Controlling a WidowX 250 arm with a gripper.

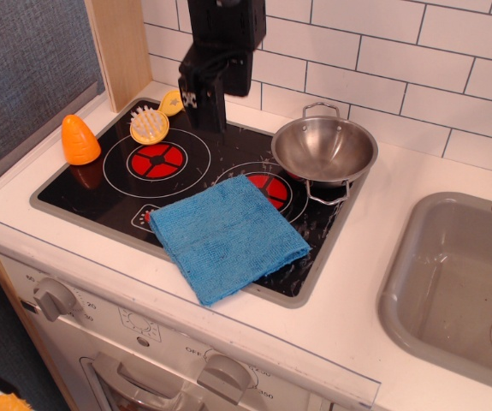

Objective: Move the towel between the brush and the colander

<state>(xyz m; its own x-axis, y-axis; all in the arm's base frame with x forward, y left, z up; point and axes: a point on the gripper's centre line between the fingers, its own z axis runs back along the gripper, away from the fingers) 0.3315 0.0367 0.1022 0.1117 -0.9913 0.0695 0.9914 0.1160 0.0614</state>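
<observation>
The white desk (374,257) carries a black toy cooktop (83,193) on its left part and a grey sink basin (408,257) on its right side. Behind them stands a wall of white tiles (417,68).

The towel (226,235) is bright blue and folded to a rough square. It lies on the front part of the cooktop, and its near corner hangs a little over the front rim. It covers a part of the right red burner (269,188). It is in front of the colander and well apart from the brush, so it does not lie between the two.

The colander (323,150) is a shiny steel bowl with two wire handles. It stands upright at the back right corner of the cooktop, just behind the towel.

The black hand (204,110) hangs from the arm above the back of the cooktop, between the brush and the colander. It points down and holds nothing. I cannot tell how far it is open, because the fingers look like one dark block from this side.

An orange cone toy (80,139) stands on the left edge of the cooktop.

The brush (153,122) is yellow-orange with pale bristles and lies at the back left corner, near the left red burner (155,159).
</observation>
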